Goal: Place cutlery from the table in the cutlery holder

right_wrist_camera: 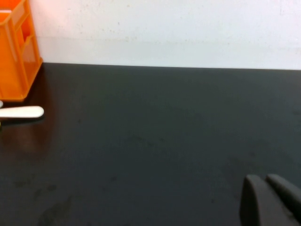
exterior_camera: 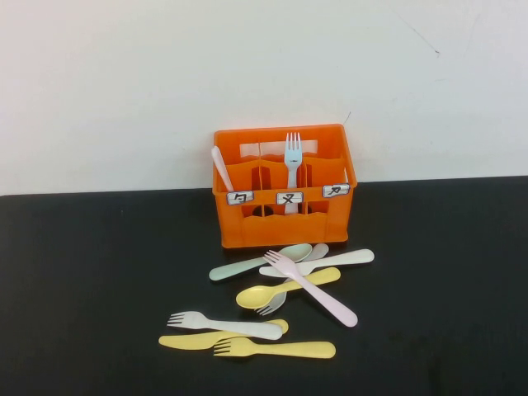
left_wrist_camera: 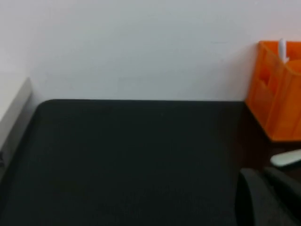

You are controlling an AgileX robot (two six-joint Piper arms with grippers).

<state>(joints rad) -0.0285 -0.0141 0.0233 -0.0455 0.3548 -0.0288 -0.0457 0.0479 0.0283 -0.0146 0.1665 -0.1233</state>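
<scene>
in the high view neither arm showed; the cutlery holder [exterior_camera: 285,188] stood at the table's [exterior_camera: 91,280] far edge, already holding a light blue fork [exterior_camera: 293,153] and a pink piece [exterior_camera: 221,167]; the loose cutlery [exterior_camera: 276,297] lay just before it; the step looked like a fresh pick, calling for a reach and an opening of the jaws. in the left wrist view the left gripper [left_wrist_camera: 269,197] was pressed together, empty, near the crate's side. in the right wrist view the right gripper [right_wrist_camera: 269,200] hung over bare table with its fingers together, well apart from a cream handle [right_wrist_camera: 21,112].

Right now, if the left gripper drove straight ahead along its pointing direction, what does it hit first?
Probably nothing on the table: the shut left gripper faces bare black surface, then the white wall. The cutlery holder and a pale handle sit off to one side. Depth is unclear.
</scene>
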